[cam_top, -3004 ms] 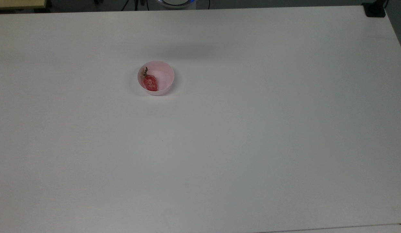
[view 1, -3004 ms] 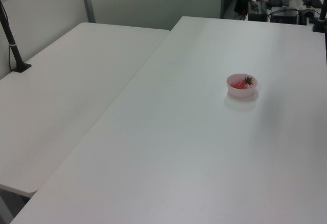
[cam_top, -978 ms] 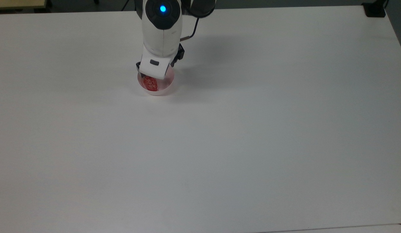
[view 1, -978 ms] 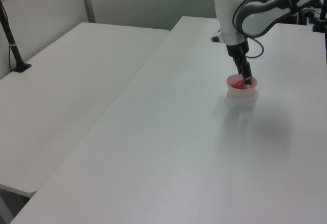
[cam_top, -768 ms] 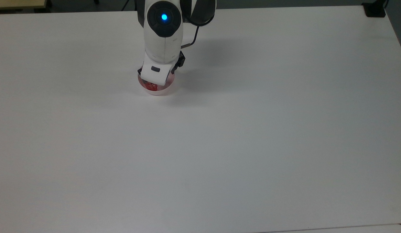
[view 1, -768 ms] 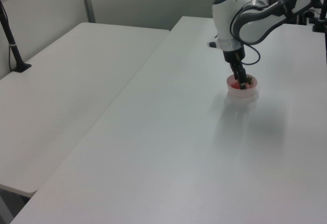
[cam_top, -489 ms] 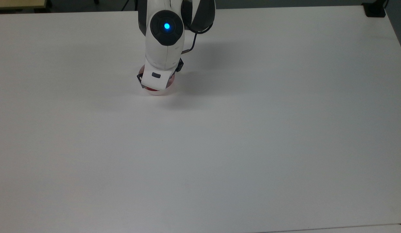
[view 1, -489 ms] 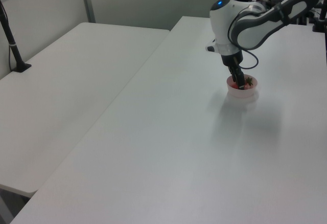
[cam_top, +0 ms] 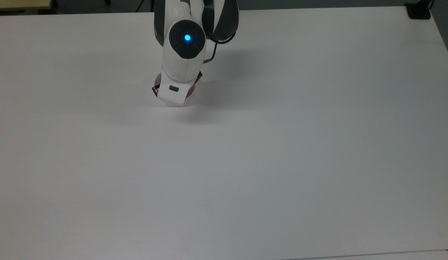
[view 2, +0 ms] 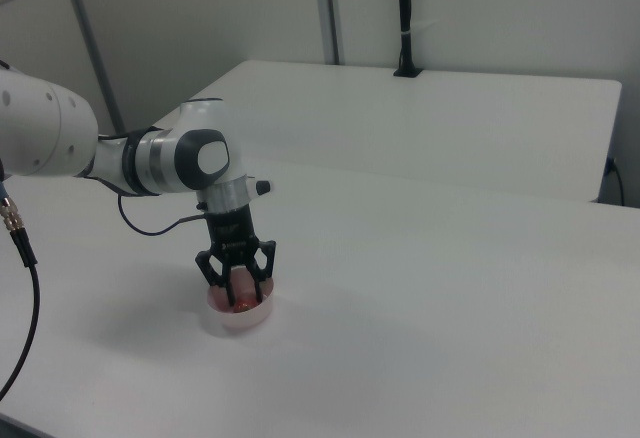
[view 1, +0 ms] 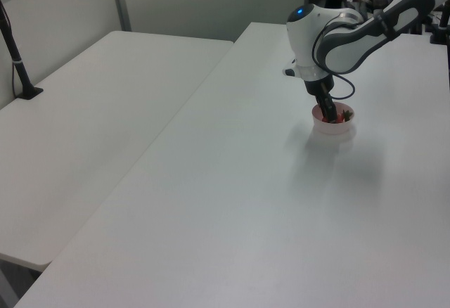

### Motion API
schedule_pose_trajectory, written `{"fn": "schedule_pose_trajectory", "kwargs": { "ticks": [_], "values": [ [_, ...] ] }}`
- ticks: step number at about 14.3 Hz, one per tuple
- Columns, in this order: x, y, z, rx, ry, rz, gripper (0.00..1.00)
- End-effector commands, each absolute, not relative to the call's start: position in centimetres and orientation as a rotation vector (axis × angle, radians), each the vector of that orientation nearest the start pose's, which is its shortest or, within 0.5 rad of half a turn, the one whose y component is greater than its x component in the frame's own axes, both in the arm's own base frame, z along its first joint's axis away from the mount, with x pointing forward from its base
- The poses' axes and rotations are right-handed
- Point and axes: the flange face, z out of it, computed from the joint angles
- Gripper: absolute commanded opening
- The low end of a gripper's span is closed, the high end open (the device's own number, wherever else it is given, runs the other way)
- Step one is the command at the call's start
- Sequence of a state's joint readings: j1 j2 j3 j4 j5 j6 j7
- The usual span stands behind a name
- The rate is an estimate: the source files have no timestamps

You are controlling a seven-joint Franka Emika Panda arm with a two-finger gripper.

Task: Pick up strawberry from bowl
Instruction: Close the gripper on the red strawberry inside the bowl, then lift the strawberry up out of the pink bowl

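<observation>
The pale pink bowl stands on the white table, and the red strawberry lies inside it. My gripper points straight down into the bowl, open, with one finger on each side of the strawberry. In the left view the gripper reaches into the bowl, and a bit of the strawberry with its green stem shows beside the fingers. In the top view my white wrist covers the strawberry, and just a sliver of the bowl's rim peeks out.
A second white table adjoins this one, with a black post clamped at its far side. A black clamp sits on the table corner at the top view's upper right. A cable hangs from the arm.
Since the first pictures the gripper has gone down into the bowl, and the wrist has shifted toward the top view's bottom, now covering the strawberry there. The bowl has stayed in place.
</observation>
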State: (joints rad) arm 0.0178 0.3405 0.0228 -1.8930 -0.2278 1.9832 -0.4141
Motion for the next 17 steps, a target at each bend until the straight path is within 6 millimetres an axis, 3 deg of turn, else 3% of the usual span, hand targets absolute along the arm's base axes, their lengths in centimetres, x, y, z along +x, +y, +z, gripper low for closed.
{"fn": "schedule_pose_trajectory", "kwargs": {
  "ticks": [1, 7, 12, 17],
  "values": [
    [59.9, 0.9, 31.3, -3.143, -0.901, 0.441, 0.39],
    [59.6, -0.2, 33.5, -3.153, -0.843, 0.42, 0.31],
    [59.2, -1.1, 35.3, -3.141, -0.769, 0.413, 0.3],
    [59.7, -1.2, 39.3, -3.121, -0.723, 0.385, 0.3]
  ]
}}
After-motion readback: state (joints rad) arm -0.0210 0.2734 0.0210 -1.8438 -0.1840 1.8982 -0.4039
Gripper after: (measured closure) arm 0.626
